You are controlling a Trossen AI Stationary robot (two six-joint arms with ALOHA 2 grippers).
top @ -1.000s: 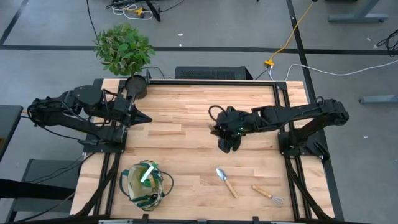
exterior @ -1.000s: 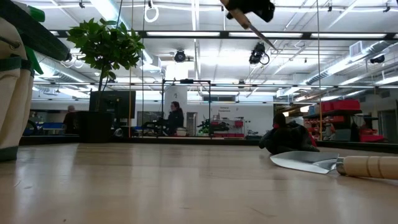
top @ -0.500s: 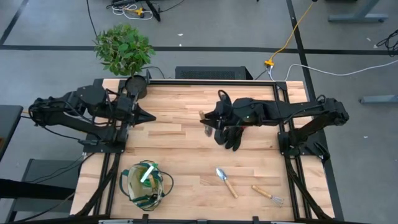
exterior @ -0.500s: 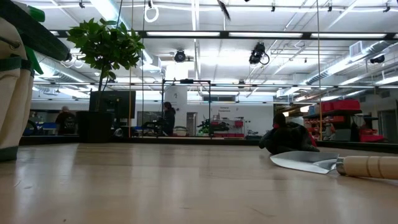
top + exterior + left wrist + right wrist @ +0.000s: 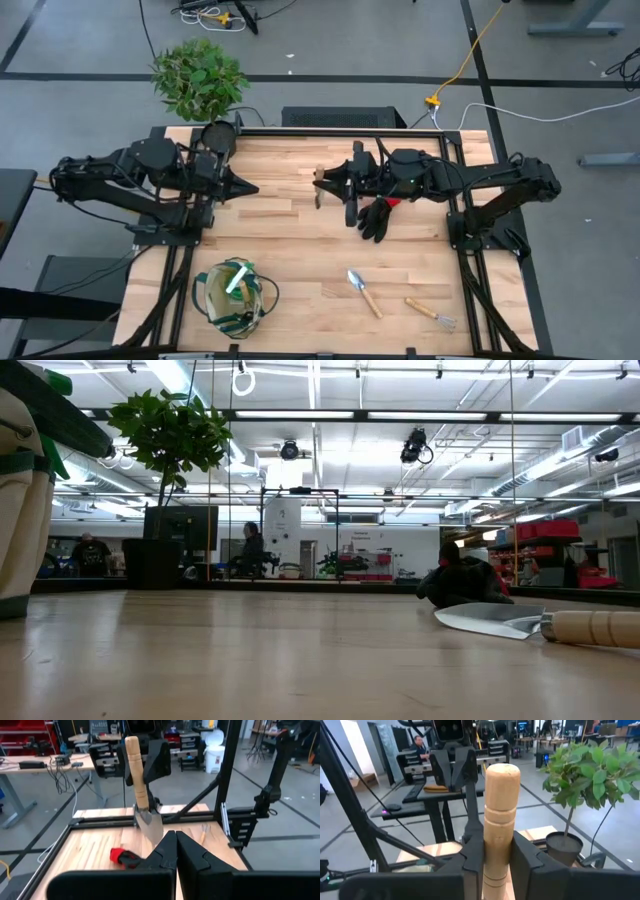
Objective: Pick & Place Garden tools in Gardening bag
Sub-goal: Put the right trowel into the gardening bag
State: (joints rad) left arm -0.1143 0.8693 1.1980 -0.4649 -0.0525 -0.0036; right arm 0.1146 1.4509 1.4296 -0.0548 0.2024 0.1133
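Left gripper (image 5: 243, 187): fingers pressed together, holds nothing, above the table's (image 5: 290, 240) left part.
Gardening bag (image 5: 234, 297): near the front edge at left, with a green spray bottle (image 5: 238, 278) inside.
Right gripper (image 5: 338, 187): clamped on the wooden handle of a trowel (image 5: 142, 805), raised over the table's middle.
Glove (image 5: 376, 216): black, flat just beside the right gripper.
Second trowel (image 5: 364, 292): lies front right.
Hand fork (image 5: 431, 314): right of it.

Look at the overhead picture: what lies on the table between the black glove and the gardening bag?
In the high view, only bare wood lies between the glove and the bag; the trowel sits off that line.
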